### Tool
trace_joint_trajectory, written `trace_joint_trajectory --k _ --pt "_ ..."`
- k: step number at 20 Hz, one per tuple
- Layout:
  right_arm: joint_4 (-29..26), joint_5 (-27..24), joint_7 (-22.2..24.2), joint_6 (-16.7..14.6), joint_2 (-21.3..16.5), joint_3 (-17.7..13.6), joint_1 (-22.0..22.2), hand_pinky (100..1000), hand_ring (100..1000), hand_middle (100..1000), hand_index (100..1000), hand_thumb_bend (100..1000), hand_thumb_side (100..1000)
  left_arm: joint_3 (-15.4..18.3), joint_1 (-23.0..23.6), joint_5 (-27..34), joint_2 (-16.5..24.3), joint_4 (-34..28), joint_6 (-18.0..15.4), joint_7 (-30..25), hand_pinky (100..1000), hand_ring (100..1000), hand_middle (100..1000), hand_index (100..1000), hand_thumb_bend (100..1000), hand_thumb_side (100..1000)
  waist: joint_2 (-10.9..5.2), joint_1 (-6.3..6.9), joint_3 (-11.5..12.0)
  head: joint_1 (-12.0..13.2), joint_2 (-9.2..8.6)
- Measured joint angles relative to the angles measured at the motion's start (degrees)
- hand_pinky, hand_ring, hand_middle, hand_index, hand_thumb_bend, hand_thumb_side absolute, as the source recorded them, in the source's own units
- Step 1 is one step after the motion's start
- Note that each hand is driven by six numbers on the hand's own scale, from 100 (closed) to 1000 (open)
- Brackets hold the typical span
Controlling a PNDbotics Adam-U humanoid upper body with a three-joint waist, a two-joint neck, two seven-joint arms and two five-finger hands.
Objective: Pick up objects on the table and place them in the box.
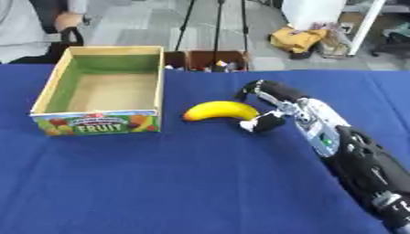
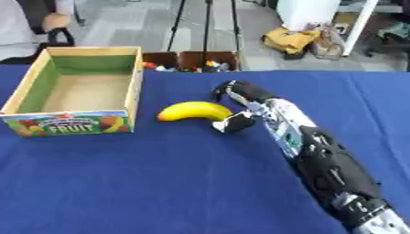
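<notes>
Right hand (image 1: 268,107) curls around the banana's (image 1: 220,110) end near the table's (image 1: 160,183) middle. Left of it stands the box (image 1: 56,91), toward the far left corner.

Blue cloth-covered table (image 1: 160,183) fills near and middle ground. Beyond far edge, grey floor. Two brown open crates (image 1: 214,59) on floor just behind table's far edge, small mixed-colour items inside, not identifiable. Black tripod legs (image 1: 216,23) rising from floor behind crates. Yellow bag (image 1: 296,39) on floor at far right, beside white panel (image 1: 312,11) and slanted white post (image 1: 366,25). Black chair part (image 1: 72,34) at far left.
</notes>
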Motion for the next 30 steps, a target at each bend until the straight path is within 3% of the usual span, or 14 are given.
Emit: trace_joint_trajectory --k 30 --pt "-1.0 0.0 -0.2 -0.4 0.2 0.8 0.0 781 853 569 726 263 368 0.0 -0.4 0.0 0.0 0.0 0.2 0.0 530 628 703 864 100 937 0.39 -0.24 1.1 -1.0 -1.46"
